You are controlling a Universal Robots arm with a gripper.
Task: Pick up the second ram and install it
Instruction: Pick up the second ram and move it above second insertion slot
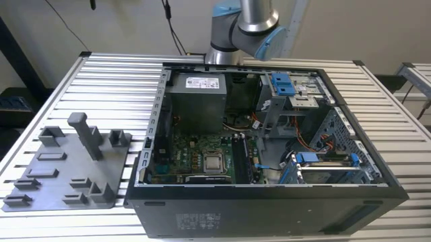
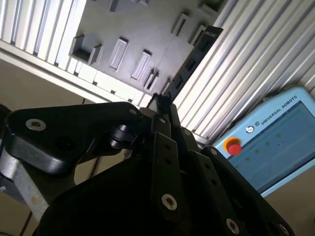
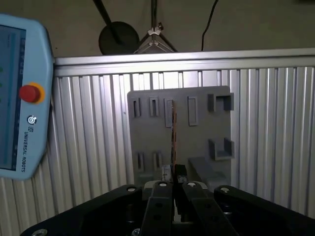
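In both wrist views my gripper (image 3: 173,173) (image 2: 160,102) is shut on the second ram, a thin dark board. The first wrist view shows the ram (image 3: 173,132) edge-on, sticking out past the fingertips. Seen in the second wrist view, the ram (image 2: 193,58) is a long dark strip with chips along it. It hangs in the air in front of the grey holder plate (image 3: 202,130) (image 2: 133,24), apart from it. The exterior view has that plate (image 1: 40,174) on the table at its left and the open computer case (image 1: 155,126) with black motherboard slots (image 1: 240,162).
The arm's elbow (image 1: 246,22) rises behind the case. A teach pendant with a red button (image 3: 19,98) (image 2: 275,142) lies on the slatted aluminium table (image 1: 114,80). Blue drive brackets (image 1: 283,83) and cables crowd the case's side at the exterior view's right.
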